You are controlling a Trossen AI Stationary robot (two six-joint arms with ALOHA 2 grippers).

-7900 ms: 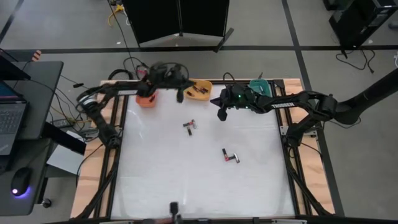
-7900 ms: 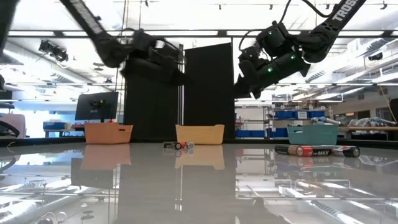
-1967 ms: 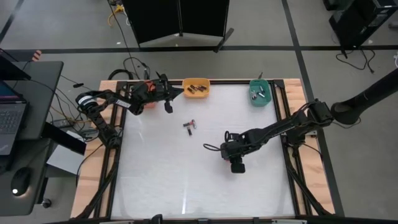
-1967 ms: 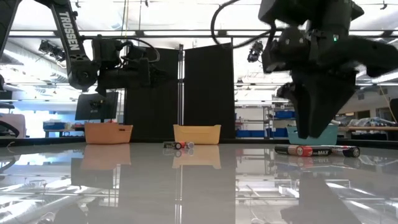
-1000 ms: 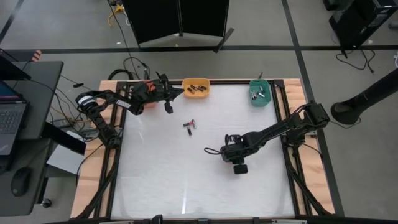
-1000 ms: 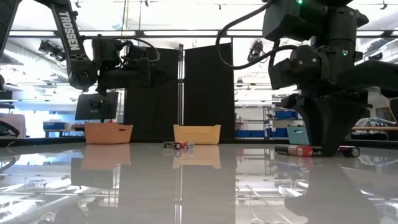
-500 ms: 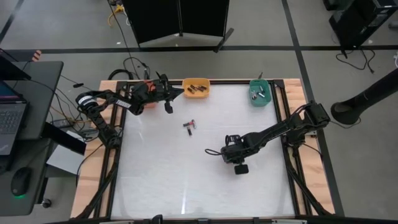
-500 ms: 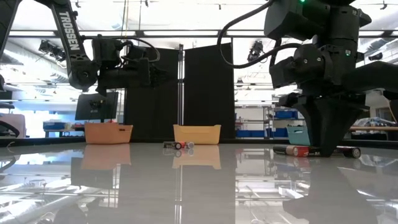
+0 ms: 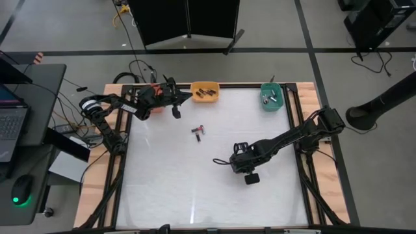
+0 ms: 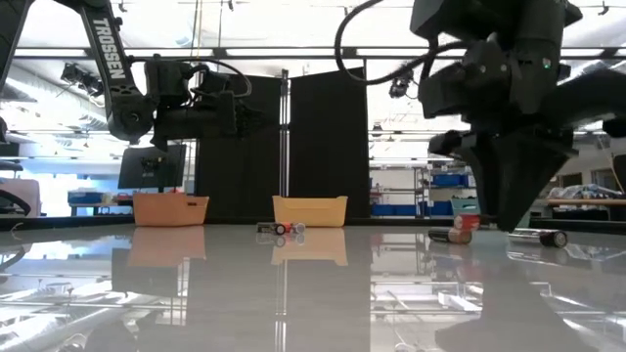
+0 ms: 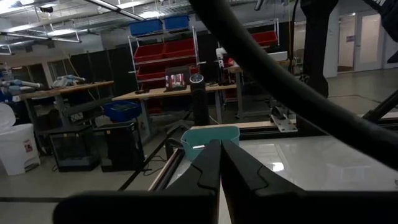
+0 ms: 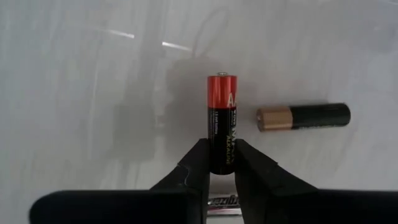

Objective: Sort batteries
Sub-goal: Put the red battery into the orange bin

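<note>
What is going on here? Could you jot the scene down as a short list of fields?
Right hand: shut on a red-and-black battery, just above the white table
Nearby: black battery with copper end lying beside it
Left hand: shut, empty, waiting by the orange bin
Loose batteries: small cluster mid-table
Yellow bin: batteries inside
Teal bin: batteries inside

Held battery: red-and-black, pinched, lifted clear of desk.
Copper-top battery: lying flat just beside.
Loose trio: mid-desk.
</note>
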